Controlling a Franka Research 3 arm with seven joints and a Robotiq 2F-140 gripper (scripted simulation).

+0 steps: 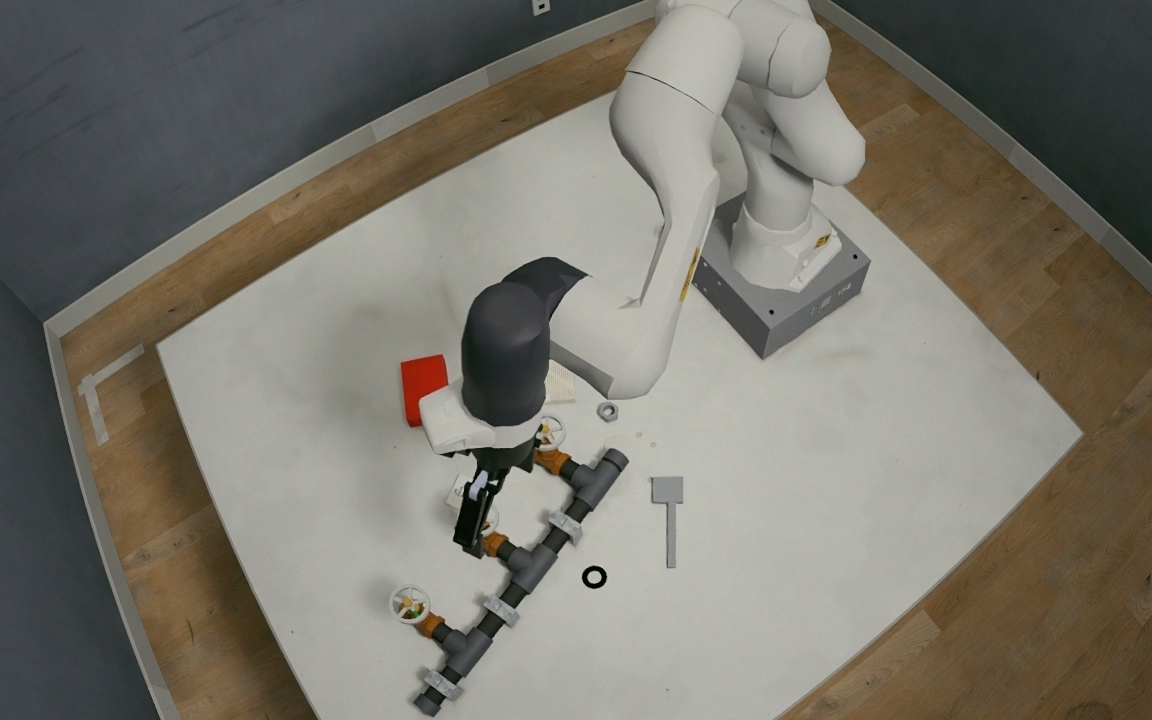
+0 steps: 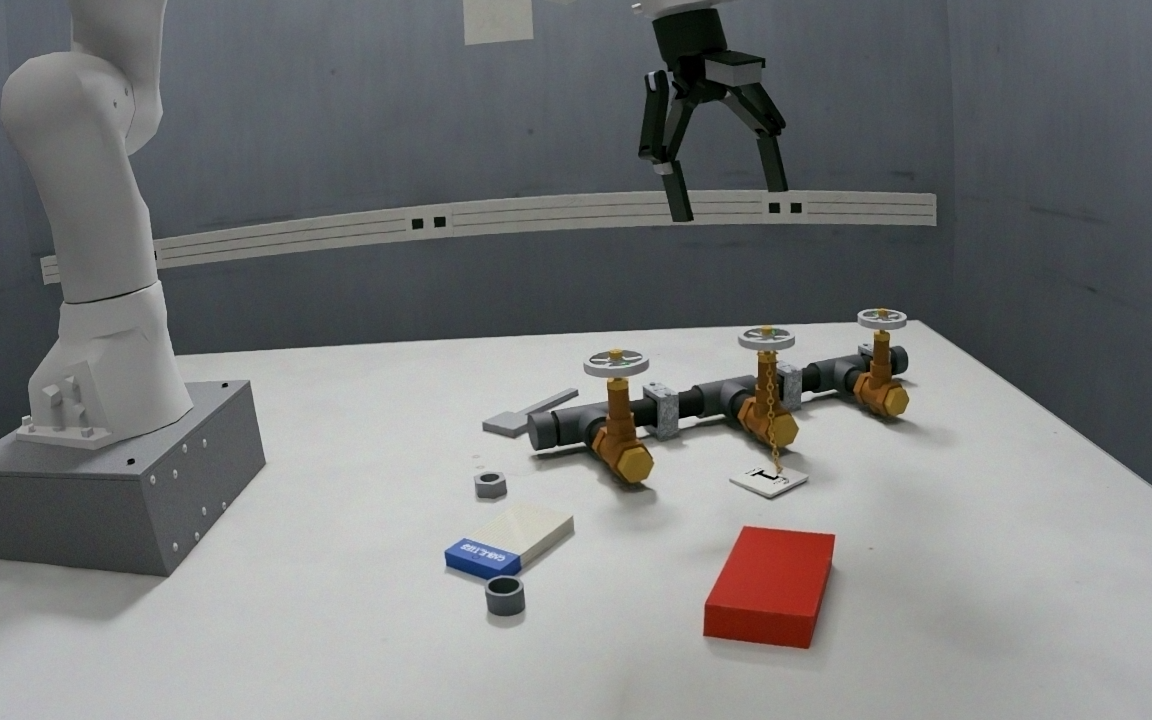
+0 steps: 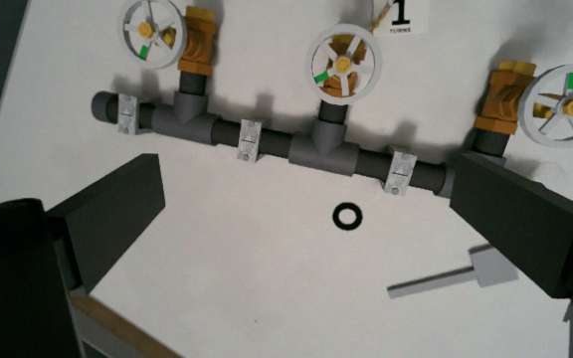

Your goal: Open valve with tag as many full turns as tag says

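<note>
A grey pipe [image 1: 553,537] [image 2: 705,394] [image 3: 272,141] lies on the table and carries three brass valves with white handwheels. The middle valve [image 2: 765,337] [image 3: 343,64] has a gold chain [image 2: 771,402] running down to a white tag [image 2: 768,480] [image 3: 400,17] [image 1: 459,490] that reads 1 turns. The two outer valves [image 2: 616,362] [image 2: 882,317] [image 3: 150,32] [image 3: 562,106] have no tag. My gripper [image 2: 728,198] [image 3: 306,180] [image 1: 483,501] is open and empty. It hangs high above the pipe, near the middle valve, and touches nothing.
A red block [image 1: 423,376] [image 2: 771,583], a blue and white box [image 2: 508,537], a hex nut [image 1: 606,408] [image 2: 490,484] and a grey ring [image 2: 504,594] lie on the valve side of the pipe. A black washer [image 1: 594,569] [image 3: 347,216] and a grey flat tool [image 1: 668,514] [image 3: 446,278] lie on the other side.
</note>
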